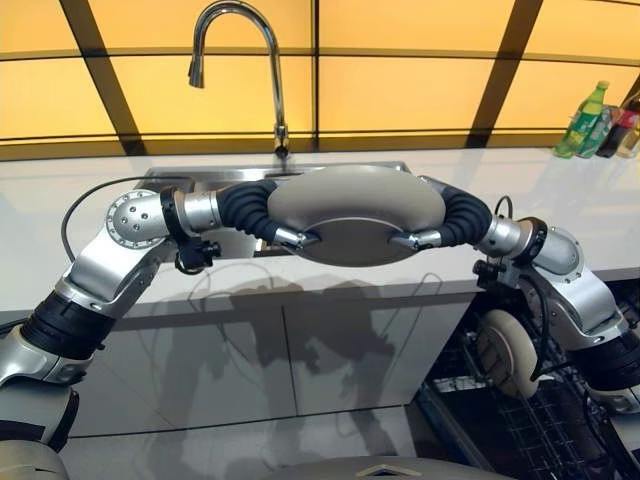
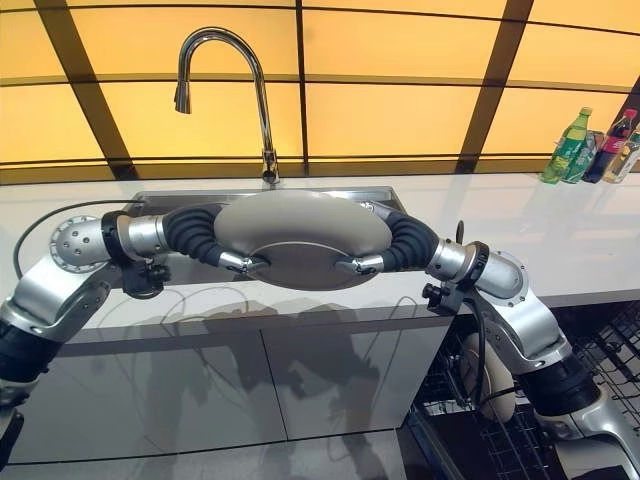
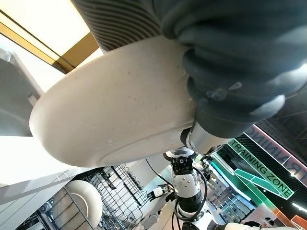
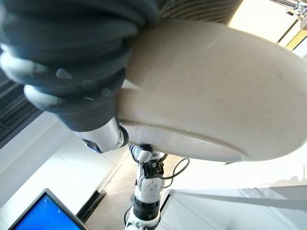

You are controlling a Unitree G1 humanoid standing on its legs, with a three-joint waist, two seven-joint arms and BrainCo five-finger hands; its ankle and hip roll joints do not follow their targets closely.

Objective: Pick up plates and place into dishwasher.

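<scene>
A round beige-grey plate [image 1: 355, 212] hangs tilted above the white counter's front edge, just before the sink [image 1: 190, 180]. My left hand [image 1: 248, 207] grips its left rim and my right hand [image 1: 462, 216] its right rim. Each thumb presses the underside while the fingers wrap over the far face, out of sight. The wrist views show the plate's pale underside [image 3: 120, 110] [image 4: 211, 96] close against the dark ribbed covers [image 3: 225, 62] [image 4: 72, 52]. Another pale plate [image 1: 508, 352] stands upright in the dishwasher rack [image 1: 560, 420] at the lower right.
A tall chrome faucet [image 1: 240, 60] rises behind the sink. Several bottles [image 1: 590, 118] stand at the counter's far right. Grey cabinet fronts [image 1: 300, 350] run below the counter, and the black wire rack is pulled out beside them.
</scene>
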